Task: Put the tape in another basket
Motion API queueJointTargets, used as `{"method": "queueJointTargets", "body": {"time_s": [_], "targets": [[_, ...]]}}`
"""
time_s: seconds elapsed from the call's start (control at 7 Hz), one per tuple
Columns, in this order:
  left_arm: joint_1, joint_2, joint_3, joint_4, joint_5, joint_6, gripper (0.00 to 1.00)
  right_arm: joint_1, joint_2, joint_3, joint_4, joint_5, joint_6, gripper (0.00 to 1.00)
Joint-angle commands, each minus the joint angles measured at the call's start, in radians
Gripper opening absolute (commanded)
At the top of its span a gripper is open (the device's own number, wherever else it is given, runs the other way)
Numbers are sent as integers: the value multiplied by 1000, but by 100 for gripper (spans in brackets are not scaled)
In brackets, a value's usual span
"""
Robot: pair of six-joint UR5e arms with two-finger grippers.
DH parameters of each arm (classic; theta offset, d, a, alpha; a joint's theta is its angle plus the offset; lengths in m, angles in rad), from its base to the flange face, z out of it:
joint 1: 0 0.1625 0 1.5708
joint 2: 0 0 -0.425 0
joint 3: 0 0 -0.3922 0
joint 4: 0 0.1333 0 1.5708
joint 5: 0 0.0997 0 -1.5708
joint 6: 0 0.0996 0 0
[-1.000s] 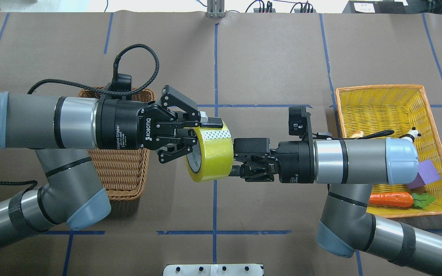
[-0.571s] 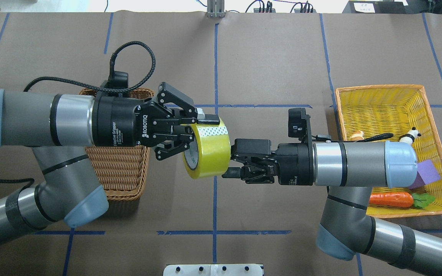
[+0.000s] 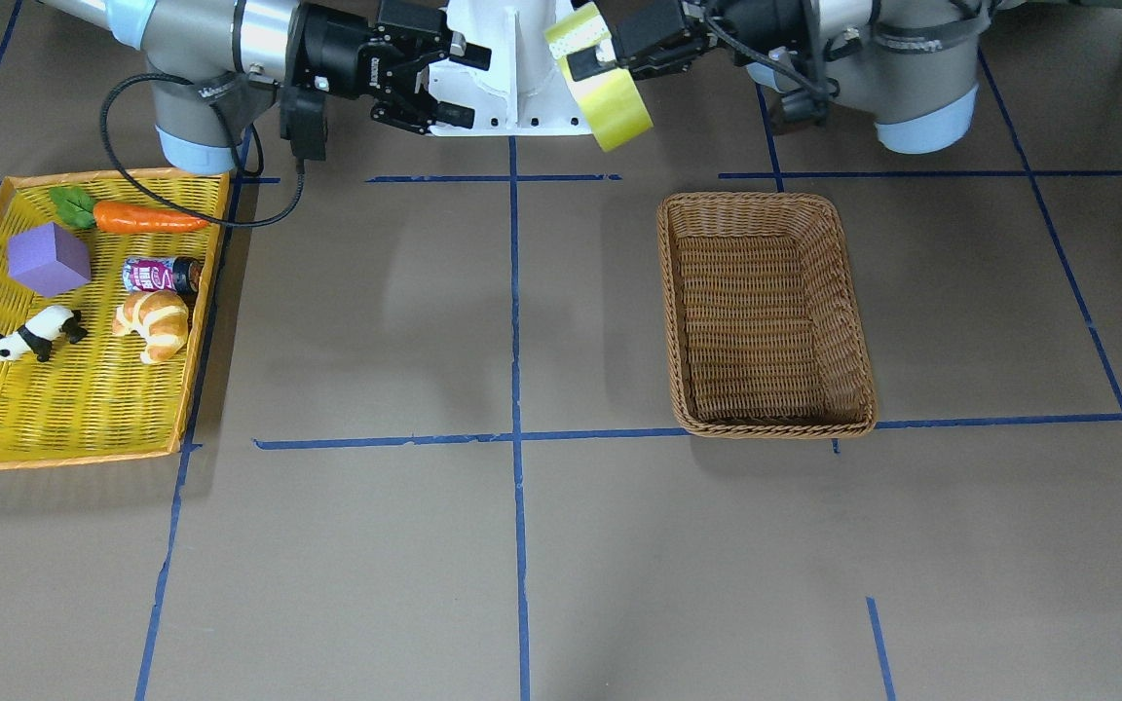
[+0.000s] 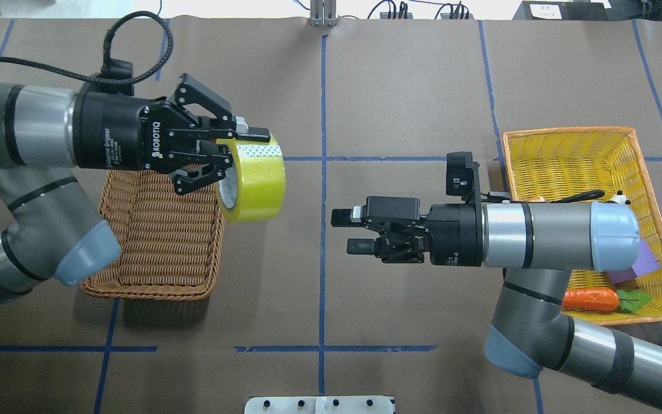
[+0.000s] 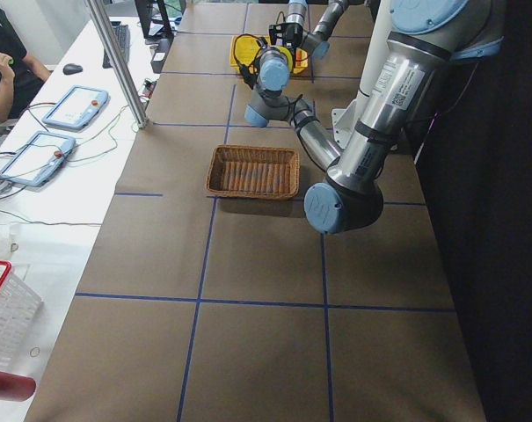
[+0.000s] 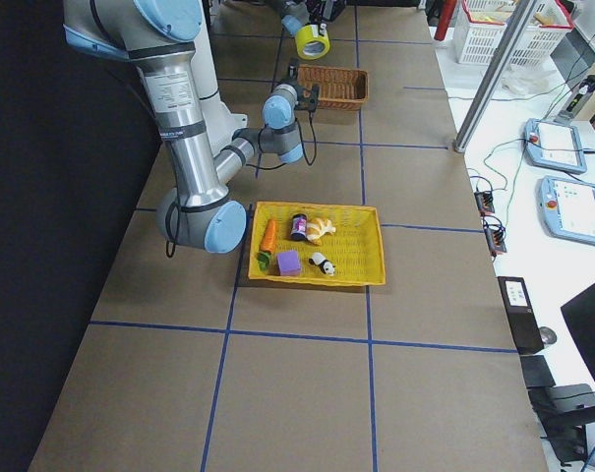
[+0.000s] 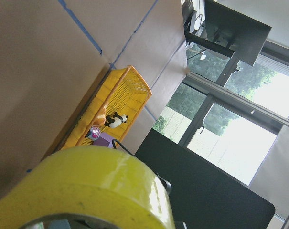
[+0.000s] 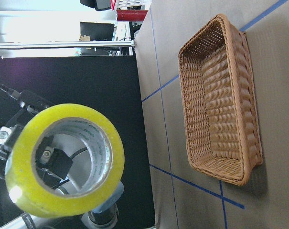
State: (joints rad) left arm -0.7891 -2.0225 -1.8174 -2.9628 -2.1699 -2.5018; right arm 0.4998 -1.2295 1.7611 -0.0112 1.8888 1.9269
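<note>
The yellow-green tape (image 4: 253,181) hangs in the air in my left gripper (image 4: 239,150), which is shut on the roll's wall, one finger inside the core. In the overhead view the roll sits at the right rim of the brown wicker basket (image 4: 158,241). The tape also shows in the front view (image 3: 610,92), held by my left gripper (image 3: 600,58) high above the table, back from the basket (image 3: 766,200). The right wrist view shows the tape (image 8: 63,160) and the empty basket (image 8: 220,100). My right gripper (image 4: 347,231) is open, empty and apart from the roll.
A flat yellow tray (image 4: 572,161) at the right holds a carrot (image 3: 147,216), a purple block (image 3: 48,258), a can (image 3: 160,275), a croissant (image 3: 154,323) and a panda figure (image 3: 35,333). My right arm lies over its near part. Blue tape lines mark the brown table.
My left arm has carried the tape left and toward the far side, away from my right gripper, up to the basket's rim. My right gripper has stayed open and drawn back slightly.
</note>
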Motion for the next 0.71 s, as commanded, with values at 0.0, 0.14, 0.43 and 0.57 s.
{"method": "queueJointTargets", "body": {"time_s": [0.0, 0.14, 0.43, 0.57], "targets": [[-100, 8, 24, 139, -173, 61, 0, 151, -19, -14, -86, 175, -2, 100], [-114, 10, 26, 291, -264, 198, 0, 254, -13, -12, -207, 328, -9, 100], [-117, 11, 30, 530, -286, 433, 0, 366, -22, -5, -457, 458, -223, 100], [-110, 18, 35, 642, -286, 545, 0, 373, -22, -5, -554, 457, -324, 100]]}}
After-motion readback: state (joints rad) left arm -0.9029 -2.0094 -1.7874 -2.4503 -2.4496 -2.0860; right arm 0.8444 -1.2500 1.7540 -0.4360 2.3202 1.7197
